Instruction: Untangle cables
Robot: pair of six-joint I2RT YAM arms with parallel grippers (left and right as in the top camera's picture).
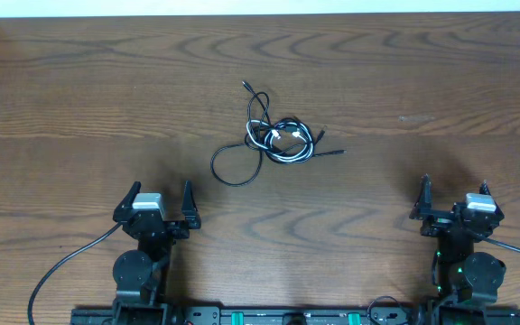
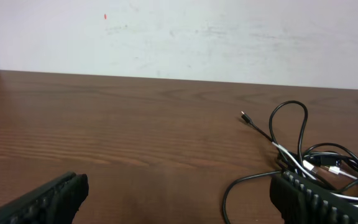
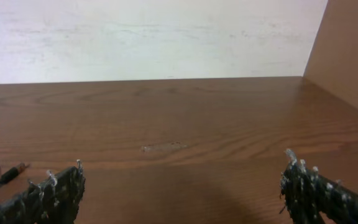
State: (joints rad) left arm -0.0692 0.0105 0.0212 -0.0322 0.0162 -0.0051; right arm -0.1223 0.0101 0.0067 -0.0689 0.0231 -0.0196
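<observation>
The cables [image 1: 276, 137] lie in a tangled knot of black and white cords near the middle of the wooden table, with a black loop trailing to the front left and plug ends sticking out. In the left wrist view the cables [image 2: 309, 158] sit at the right, partly behind one finger. My left gripper [image 1: 159, 193] rests open near the front left, well short of the knot. At the front right my right gripper [image 1: 454, 188] is open too, with nothing between its fingers. A plug tip [image 3: 12, 171] shows at the left edge of the right wrist view.
A pale wall [image 2: 179, 37] runs along the table's far edge. A wooden side panel [image 3: 347, 50] stands at the table's right end. Thin black wires [image 1: 61, 266] run from the grippers out to the sides.
</observation>
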